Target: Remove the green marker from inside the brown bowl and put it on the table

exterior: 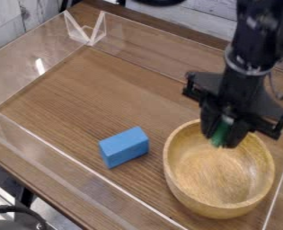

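My gripper (226, 135) hangs pointing down over the far part of the brown bowl (180, 189), above its rim. Its fingers are shut on the green marker (219, 137), of which only a short green piece shows between them, standing upright. The light wooden bowl sits at the front right of the table (119, 85); its inside shows bare wood. The black arm rises from the gripper toward the top right.
A blue rectangular block (123, 145) lies on the table just left of the bowl. Low clear acrylic walls (23, 135) edge the tabletop, with a folded clear corner piece (84, 29) at the back left.
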Motion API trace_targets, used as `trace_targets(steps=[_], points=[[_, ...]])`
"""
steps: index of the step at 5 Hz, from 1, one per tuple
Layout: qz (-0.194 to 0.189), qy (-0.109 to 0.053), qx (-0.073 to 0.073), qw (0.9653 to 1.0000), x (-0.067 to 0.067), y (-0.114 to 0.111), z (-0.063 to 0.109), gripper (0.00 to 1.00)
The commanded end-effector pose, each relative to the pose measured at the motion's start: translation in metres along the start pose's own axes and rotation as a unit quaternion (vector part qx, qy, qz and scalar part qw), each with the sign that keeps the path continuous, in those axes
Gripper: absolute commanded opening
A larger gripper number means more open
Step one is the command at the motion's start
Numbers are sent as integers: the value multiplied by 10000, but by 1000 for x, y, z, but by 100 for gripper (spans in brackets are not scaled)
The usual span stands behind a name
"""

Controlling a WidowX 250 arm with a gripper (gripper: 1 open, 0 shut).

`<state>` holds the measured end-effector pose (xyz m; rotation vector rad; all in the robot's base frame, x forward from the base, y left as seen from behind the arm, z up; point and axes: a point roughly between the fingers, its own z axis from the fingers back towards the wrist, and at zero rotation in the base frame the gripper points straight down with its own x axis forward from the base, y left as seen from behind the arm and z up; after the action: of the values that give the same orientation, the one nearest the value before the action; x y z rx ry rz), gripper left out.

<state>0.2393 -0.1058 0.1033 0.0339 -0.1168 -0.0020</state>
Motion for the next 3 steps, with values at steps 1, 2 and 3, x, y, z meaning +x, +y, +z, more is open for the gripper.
trace_targets(steps=[1,2,3], points=[[75,-419,-187,9989,7,1,6,0],[121,-483,-332,9982,9,2,1,0],[187,-521,-515,9971,11,3,0,0]])
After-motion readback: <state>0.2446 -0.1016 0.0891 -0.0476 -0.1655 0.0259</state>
